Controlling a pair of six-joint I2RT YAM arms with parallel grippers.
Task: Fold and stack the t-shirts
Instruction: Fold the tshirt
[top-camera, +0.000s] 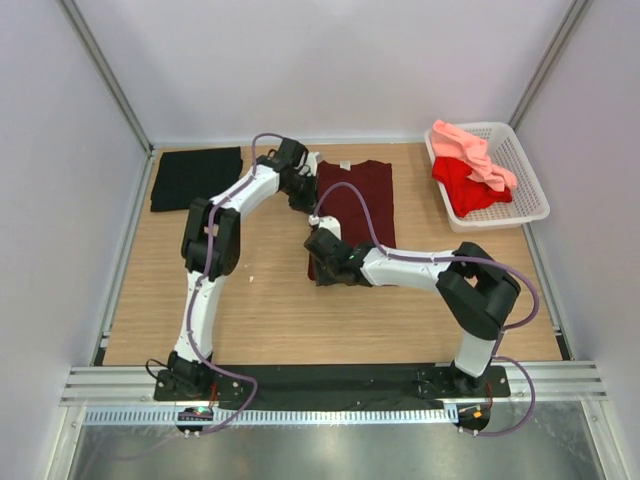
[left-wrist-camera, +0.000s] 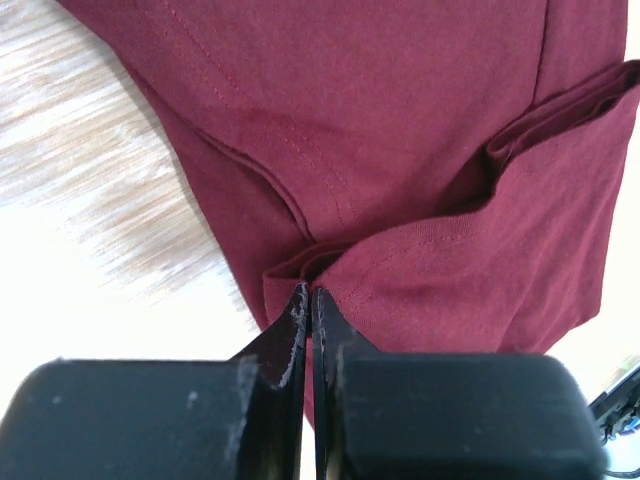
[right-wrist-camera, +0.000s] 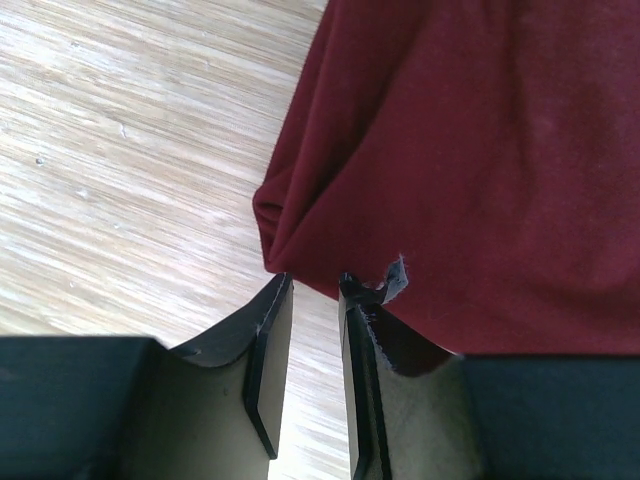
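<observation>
The step in hand looks like the start of a lengthwise fold on the maroon shirt (top-camera: 360, 205), the only shirt spread flat. It lies in the middle of the tabletop (top-camera: 270, 310). Its long axis runs from 12 to 6 o'clock in the overhead view. The neck label (top-camera: 344, 164) sits at the 12 o'clock end, so the collar points away from the arm bases and the hem points toward them.

The left jaws sit at the shirt's 10 o'clock edge. They are pressed fully together on a bunched fold of the sleeve hem. The right jaws are at the 7 o'clock hem corner, standing narrowly apart with bare wood showing between them. The corner lies just ahead of their tips and nothing is gripped.

So the next move calls for the right jaws to close on that hem corner. Both arms would then lift the 9 o'clock edge together and carry it toward 3 o'clock, keeping it taut so the fold line stays straight.

A black shirt (top-camera: 195, 178) lies folded at 10 o'clock on the tabletop. The red shirt (top-camera: 462, 192) and pink shirt (top-camera: 470, 148) wait in the basket (top-camera: 500, 222) at 2 o'clock.
</observation>
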